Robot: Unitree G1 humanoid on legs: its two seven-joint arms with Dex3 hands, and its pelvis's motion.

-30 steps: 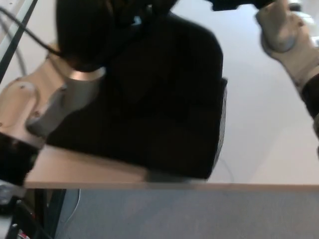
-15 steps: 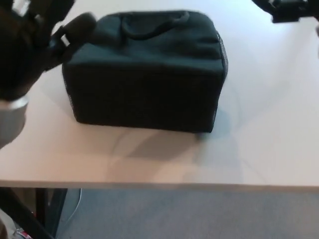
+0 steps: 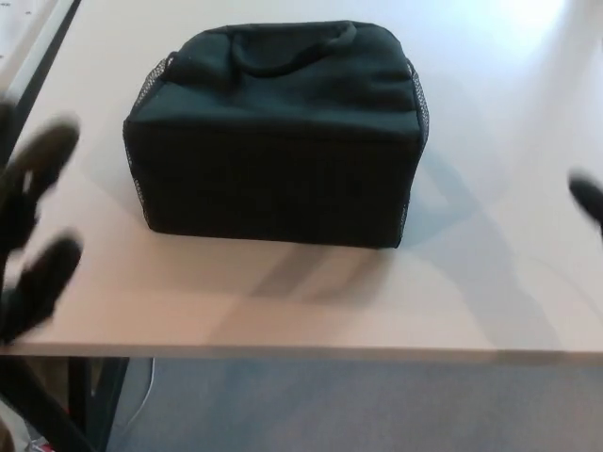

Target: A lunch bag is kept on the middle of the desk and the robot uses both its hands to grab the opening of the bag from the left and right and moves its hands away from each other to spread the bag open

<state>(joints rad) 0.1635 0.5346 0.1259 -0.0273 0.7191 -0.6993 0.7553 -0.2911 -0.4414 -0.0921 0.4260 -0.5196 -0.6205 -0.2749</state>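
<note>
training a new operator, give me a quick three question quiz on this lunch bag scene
1. True or false: the left hand is touching the lunch bag.
2. Multiple choice: where does the carry handle lie? A) flat on the bag's top, at the far side B) hanging over the near face C) on the desk beside the bag
3. Fill in: only a dark blurred tip of the right hand shows at the picture's ____ edge.

Key: 1 false, it is off to the bag's left, fingers apart, blurred. 2 A. 3 right.
</note>
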